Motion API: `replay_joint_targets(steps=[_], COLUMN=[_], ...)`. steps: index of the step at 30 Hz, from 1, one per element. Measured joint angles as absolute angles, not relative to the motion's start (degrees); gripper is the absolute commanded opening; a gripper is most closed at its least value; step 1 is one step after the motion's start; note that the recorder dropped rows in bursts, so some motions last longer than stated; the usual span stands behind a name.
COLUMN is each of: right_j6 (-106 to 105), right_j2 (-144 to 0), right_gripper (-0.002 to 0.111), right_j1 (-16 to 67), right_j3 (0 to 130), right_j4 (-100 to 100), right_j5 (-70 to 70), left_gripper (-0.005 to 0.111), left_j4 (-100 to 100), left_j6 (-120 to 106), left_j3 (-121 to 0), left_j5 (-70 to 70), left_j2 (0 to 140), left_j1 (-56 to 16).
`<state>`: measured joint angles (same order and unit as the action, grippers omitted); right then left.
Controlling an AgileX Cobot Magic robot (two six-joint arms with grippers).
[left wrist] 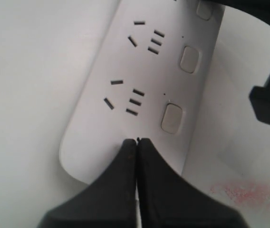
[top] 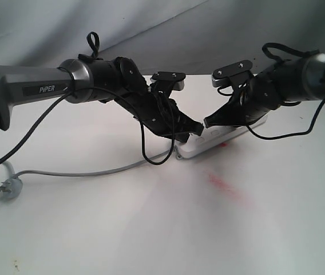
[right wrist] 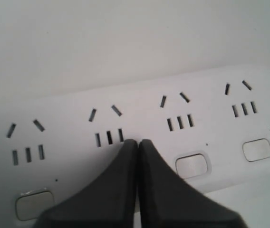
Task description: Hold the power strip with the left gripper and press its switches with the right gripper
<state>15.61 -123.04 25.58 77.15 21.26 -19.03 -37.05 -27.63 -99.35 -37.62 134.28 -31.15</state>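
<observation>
Power strip (top: 220, 137) pinned for pressing
Left gripper (top: 195, 127), fingers shut together, seems to pin the strip's end to the table (top: 151, 229) against sliding; right gripper (top: 208, 121), also closed, aims its tip at the switches (right wrist: 190, 166).

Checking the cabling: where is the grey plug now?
In the exterior view, the grey plug lies at the far left on the table, at the end of the grey cord from the power strip.
</observation>
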Motion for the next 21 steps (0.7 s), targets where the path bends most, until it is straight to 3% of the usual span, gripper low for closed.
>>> replay_joint_targets(steps=[21], right_j6=[15.9], right_j2=[-122.44], right_gripper=[0.0], right_j1=[27.95], right_j3=[77.15], right_j4=[21.76], right_j5=[-21.47], left_gripper=[0.0], left_j4=[-37.05], left_j6=[-27.63], left_j3=[-99.35], left_j5=[-37.87], left_j2=[134.28], left_j1=[-31.15])
